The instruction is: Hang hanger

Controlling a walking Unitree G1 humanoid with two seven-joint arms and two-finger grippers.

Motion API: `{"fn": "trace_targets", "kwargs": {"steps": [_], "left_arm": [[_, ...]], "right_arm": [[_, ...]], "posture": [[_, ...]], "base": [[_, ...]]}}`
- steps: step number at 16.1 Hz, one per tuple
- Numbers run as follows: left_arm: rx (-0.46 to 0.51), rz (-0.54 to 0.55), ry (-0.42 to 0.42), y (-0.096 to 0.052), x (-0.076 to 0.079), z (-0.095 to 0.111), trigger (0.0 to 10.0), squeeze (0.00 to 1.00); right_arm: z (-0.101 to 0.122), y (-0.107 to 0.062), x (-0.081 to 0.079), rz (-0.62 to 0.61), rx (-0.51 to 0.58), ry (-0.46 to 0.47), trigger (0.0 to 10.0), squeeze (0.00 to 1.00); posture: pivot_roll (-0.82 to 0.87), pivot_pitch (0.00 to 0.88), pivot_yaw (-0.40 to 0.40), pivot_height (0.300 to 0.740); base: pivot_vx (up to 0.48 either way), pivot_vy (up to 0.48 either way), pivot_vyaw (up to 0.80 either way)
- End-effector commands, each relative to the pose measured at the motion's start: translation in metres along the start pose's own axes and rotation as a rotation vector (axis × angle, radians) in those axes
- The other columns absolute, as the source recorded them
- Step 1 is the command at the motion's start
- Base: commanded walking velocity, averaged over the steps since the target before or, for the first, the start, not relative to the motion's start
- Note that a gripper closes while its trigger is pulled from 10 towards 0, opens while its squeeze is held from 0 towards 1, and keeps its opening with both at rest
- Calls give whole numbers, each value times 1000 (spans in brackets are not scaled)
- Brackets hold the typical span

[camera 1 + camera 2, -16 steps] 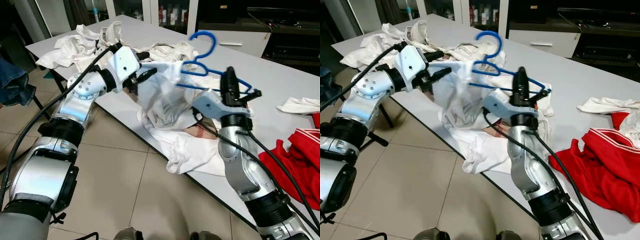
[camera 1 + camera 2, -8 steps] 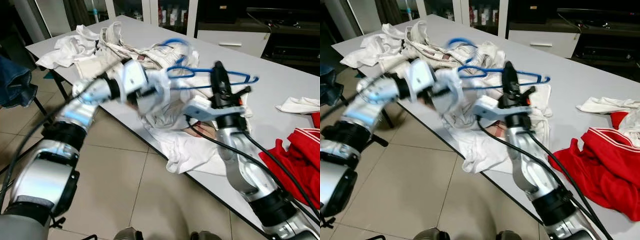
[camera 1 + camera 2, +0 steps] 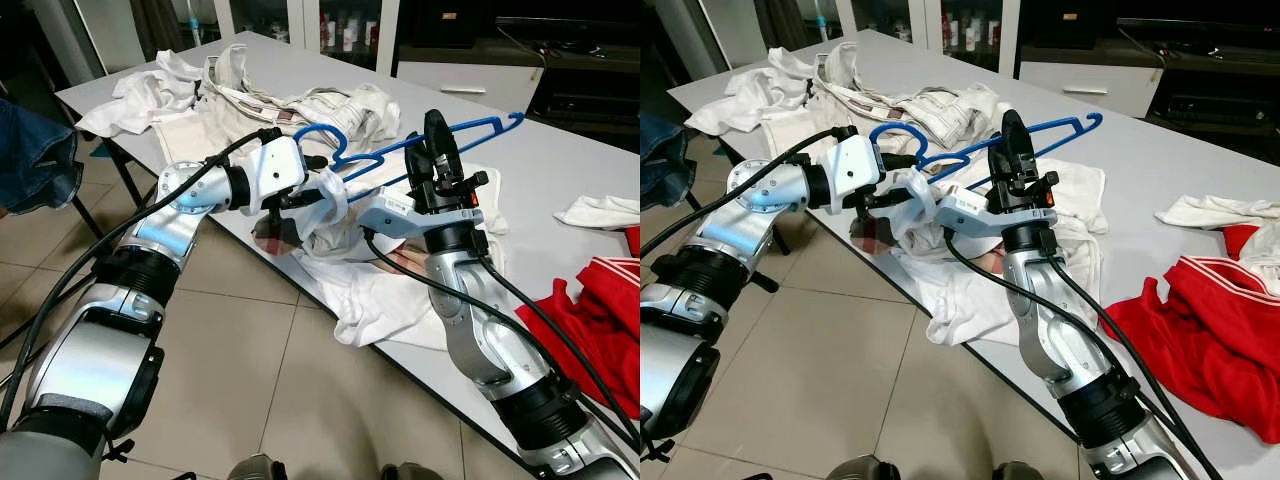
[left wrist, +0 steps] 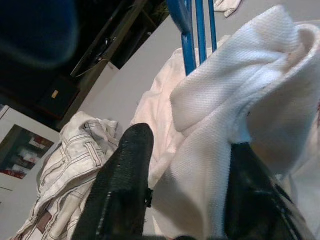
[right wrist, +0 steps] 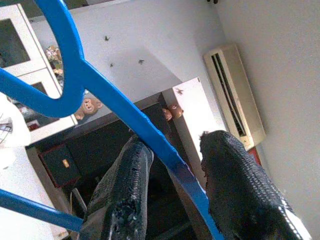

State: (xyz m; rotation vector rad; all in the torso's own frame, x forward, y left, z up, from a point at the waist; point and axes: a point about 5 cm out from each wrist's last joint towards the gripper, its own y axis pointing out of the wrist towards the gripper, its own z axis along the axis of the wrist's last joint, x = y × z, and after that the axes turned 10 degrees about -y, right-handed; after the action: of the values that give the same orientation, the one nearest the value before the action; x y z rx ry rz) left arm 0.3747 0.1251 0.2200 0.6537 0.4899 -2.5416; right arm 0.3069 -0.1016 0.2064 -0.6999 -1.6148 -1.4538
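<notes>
Overhead, right hand (image 3: 437,150) clamped on blue hanger (image 3: 470,132), left hand (image 3: 312,195) gripping white shirt (image 3: 335,205), no legible writing.

I see the blue hanger (image 3: 420,150) now tilted — hook low beside my left gripper (image 3: 305,195), which pulls the white garment (image 3: 335,200) down toward the table edge.

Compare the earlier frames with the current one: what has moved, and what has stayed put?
The blue hanger has tipped, its hook swinging down toward the left gripper. The right gripper keeps its hold; the left still pinches the white shirt. Red garment unchanged.
</notes>
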Motion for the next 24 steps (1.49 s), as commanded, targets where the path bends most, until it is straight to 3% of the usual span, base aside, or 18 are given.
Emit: {"fn": "trace_targets", "kwargs": {"steps": [1, 2, 3, 4, 5, 6, 7, 8, 9, 10, 12, 13, 14, 16, 18, 22, 23, 24], "left_arm": [[10, 0, -5, 0, 1, 1, 0, 0], [11, 13, -3, -1, 0, 1, 2039, 0], [8, 29, 1, -2, -1, 1, 6980, 0], [5, 39, 4, -2, -2, 1, 9176, 0], [6, 42, 3, -2, -3, 1, 9451, 0], [8, 39, -6, -2, -2, 1, 6745, 0], [2, 41, -10, -2, -2, -1, 6471, 0], [0, 44, -16, -2, -2, -1, 7843, 0], [-3, 47, -24, -1, -2, -2, 7843, 0], [-11, 54, -33, 0, -1, -4, 10000, 0], [-6, 83, -35, 0, -3, -4, 10000, 0], [2, 78, -44, -1, -3, -4, 8510, 0], [15, 70, -60, -1, -2, -4, 0, 0], [16, 77, -92, -2, -1, -9, 0, 0], [17, 84, -119, -2, 0, -12, 0, 0], [-4, 91, -133, 0, 2, -17, 392, 0], [-11, 94, -131, 0, 3, -18, 4275, 0], [-11, 96, -130, 0, 2, -19, 5412, 0]], "right_arm": [[-1, 2, 2, 5, -11, 29, 10000, 537], [-2, 1, 1, 13, -21, 36, 10000, 533], [-4, 1, -1, 28, -39, 58, 10000, 537], [-6, 1, -2, 43, -63, 91, 10000, 537], [-6, 1, -3, 50, -69, 106, 10000, 537], [-8, 1, -5, 85, -127, 210, 10000, 533], [-8, 2, -6, 104, -149, 258, 10000, 529], [-8, 2, -6, 107, -150, 266, 10000, 525], [-8, 3, -6, 109, -154, 277, 10000, 525], [-10, 4, -6, 114, -163, 294, 10000, 522], [-11, 4, -7, 134, -165, 315, 10000, 522], [-10, 2, -9, 154, -158, 317, 10000, 522], [-9, -1, -12, 186, -151, 327, 10000, 514], [-4, -8, -18, 317, -105, 494, 10000, 490], [-4, -10, -14, 347, -79, 562, 10000, 451], [-12, -9, -16, 374, -62, 546, 10000, 451], [-11, -11, -19, 399, -55, 554, 10000, 443], [-10, -12, -21, 419, -51, 553, 10000, 447]], "posture": [[-27, 0, 58, 723], [-27, 0, 57, 723], [-27, 0, 57, 723], [-24, 0, 58, 723], [-24, 0, 58, 723], [-24, 0, 60, 723], [-23, 0, 61, 723], [-23, 0, 61, 723], [-25, 0, 63, 723], [-26, 0, 60, 723], [-27, 0, 58, 723], [-28, 0, 57, 723], [-28, 0, 57, 723], [-31, 0, 57, 723], [-35, 0, 57, 723], [-36, 0, 56, 723], [-34, 0, 54, 723], [-30, 0, 54, 723]], "base": [[0, 0, 0], [0, 0, 0], [0, 0, 0], [0, 0, 0], [0, 0, 0], [0, 0, 0], [0, 0, 0], [0, 0, 0], [0, 0, 0], [0, 0, 0], [0, 0, 0], [0, 0, 0], [0, 0, 0], [0, 0, 0], [0, 0, 0], [0, 0, 0], [0, 0, 0], [0, 0, 0]]}}
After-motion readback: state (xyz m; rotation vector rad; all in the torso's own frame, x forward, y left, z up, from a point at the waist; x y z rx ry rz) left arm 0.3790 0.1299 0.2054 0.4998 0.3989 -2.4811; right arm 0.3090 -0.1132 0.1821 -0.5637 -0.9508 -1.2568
